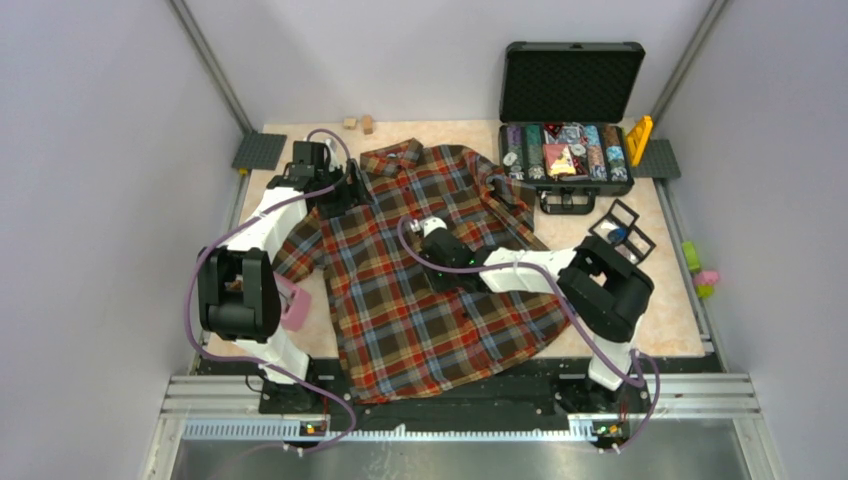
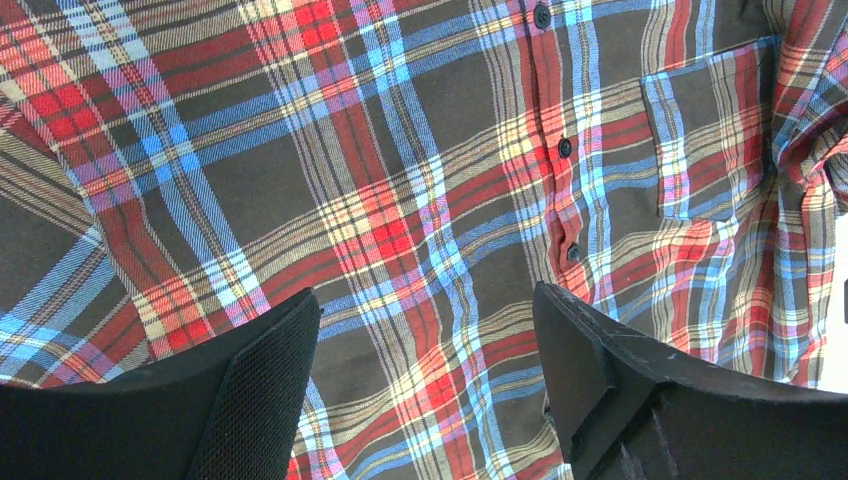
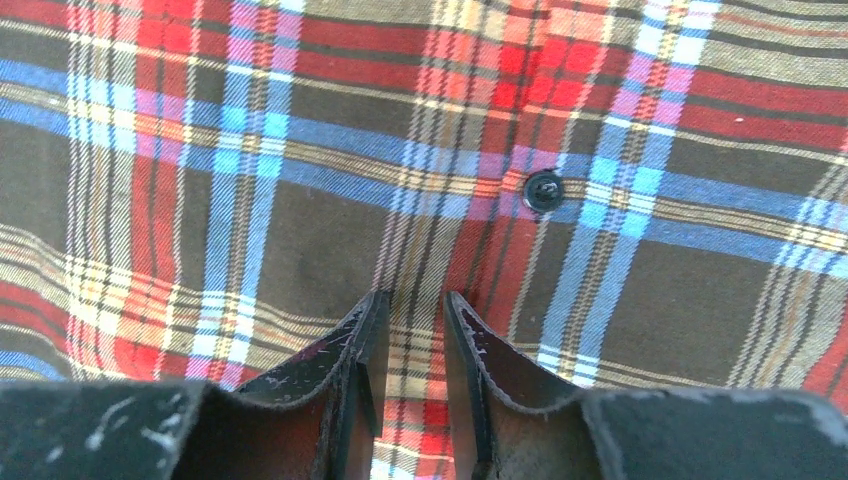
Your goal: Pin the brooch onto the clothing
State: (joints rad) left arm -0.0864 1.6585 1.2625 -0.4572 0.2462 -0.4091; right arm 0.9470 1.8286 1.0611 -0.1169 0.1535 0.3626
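The plaid shirt (image 1: 430,290) lies flat, front up, collar at the far side; it fills both wrist views (image 2: 400,150) (image 3: 300,200). My left gripper (image 1: 343,196) hangs open and empty over the shirt's left shoulder, its jaws wide apart (image 2: 425,310); the chest pocket (image 2: 712,130) shows to its right. My right gripper (image 1: 430,230) is low over the shirt's button placket, its jaws (image 3: 412,300) a narrow gap apart with only cloth showing between them, near a dark button (image 3: 543,189). A tiny blue thing (image 1: 617,237), seemingly the brooch, lies in a black frame at the right.
An open black case (image 1: 565,150) of chips stands at the far right, a yellow piece (image 1: 638,140) beside it. A pink block (image 1: 295,305) lies by the left arm. Small wooden blocks (image 1: 358,123) sit at the far edge. Green and pink toys (image 1: 700,268) lie at the right edge.
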